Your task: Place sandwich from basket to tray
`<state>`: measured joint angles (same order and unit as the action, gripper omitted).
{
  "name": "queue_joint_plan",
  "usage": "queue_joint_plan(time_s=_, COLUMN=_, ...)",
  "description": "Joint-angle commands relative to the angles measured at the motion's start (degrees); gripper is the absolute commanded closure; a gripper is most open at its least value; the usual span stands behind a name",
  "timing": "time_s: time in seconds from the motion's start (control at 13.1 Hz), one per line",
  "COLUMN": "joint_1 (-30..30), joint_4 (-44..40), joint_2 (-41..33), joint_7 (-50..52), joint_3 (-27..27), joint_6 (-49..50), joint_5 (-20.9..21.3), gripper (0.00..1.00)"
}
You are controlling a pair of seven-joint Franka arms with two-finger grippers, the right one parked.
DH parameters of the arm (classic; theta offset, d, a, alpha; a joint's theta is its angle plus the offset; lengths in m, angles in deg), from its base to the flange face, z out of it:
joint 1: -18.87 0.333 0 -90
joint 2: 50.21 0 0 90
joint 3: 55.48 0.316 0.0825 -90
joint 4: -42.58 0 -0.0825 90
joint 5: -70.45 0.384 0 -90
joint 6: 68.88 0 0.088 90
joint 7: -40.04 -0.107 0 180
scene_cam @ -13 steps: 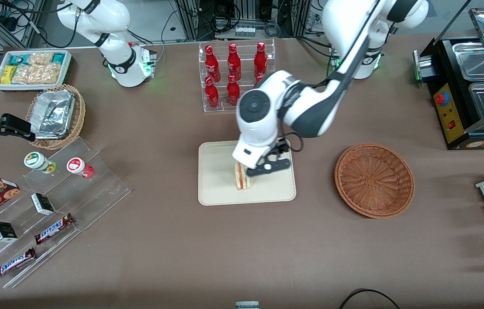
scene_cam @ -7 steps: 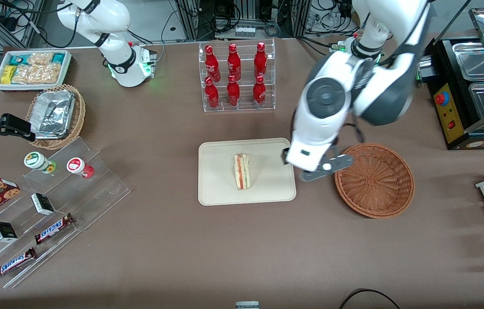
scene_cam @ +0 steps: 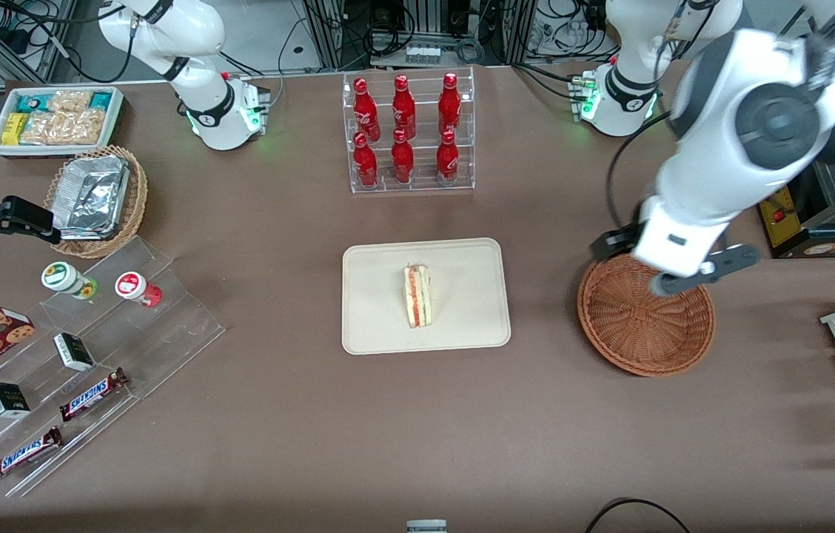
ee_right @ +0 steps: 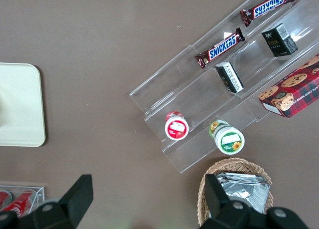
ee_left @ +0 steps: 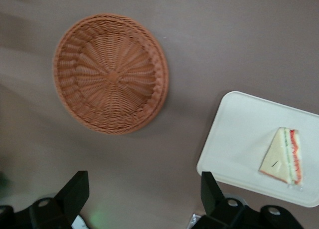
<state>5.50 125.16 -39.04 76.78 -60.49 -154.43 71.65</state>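
Although the end effector hangs high above the basket's rim, its fingers stand wide apart with nothing between them, so the carrying part of the job is still to be done. The woven bowl under it holds nothing. Well apart from it, toward the parked arm's end, the sandwich stands on its edge near the middle of the tray, filling stripes facing up, clear of the low rim on every side.

What could still go wrong is small, in my judgement. The wedge is balanced on a narrow face, so a bump to the table or a nudge to the tray could tip it flat, though it would likely stay inside the rim. The arm's bulky wrist sits over the basket; a low or careless retreat could clip the light wicker and slide it across the cloth. A sweep toward the rack of red bottles would be the worse path, since those are tall and easily toppled.
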Motion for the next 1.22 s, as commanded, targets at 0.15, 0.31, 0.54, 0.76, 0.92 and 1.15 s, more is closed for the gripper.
queue_joint_plan(time_s=0.15, joint_1=7.1, joint_4=2.8, joint_2=-5.7, joint_7=-7.8, joint_3=-0.4, joint_6=3.5, joint_5=-1.3, gripper=0.01)
queue_joint_plan(time_s=0.31, joint_1=9.2, joint_4=2.8, joint_2=-6.4, joint_7=-10.7, joint_3=-0.4, joint_6=4.5, joint_5=-1.3, gripper=0.01)
queue_joint_plan(time_s=0.54, joint_1=11.5, joint_4=3.2, joint_2=-7.5, joint_7=-14.8, joint_3=-0.4, joint_6=5.8, joint_5=-1.3, gripper=0.01)
queue_joint_plan(time_s=0.76, joint_1=11.6, joint_4=4.0, joint_2=-8.7, joint_7=-19.6, joint_3=1.6, joint_6=6.1, joint_5=-1.3, gripper=0.01)
queue_joint_plan(time_s=0.92, joint_1=11.6, joint_4=4.3, joint_2=-9.4, joint_7=-23.3, joint_3=2.7, joint_6=6.5, joint_5=-1.3, gripper=0.01)
queue_joint_plan(time_s=1.15, joint_1=11.5, joint_4=5.7, joint_2=-10.9, joint_7=-27.8, joint_3=5.7, joint_6=6.5, joint_5=-1.3, gripper=0.01)
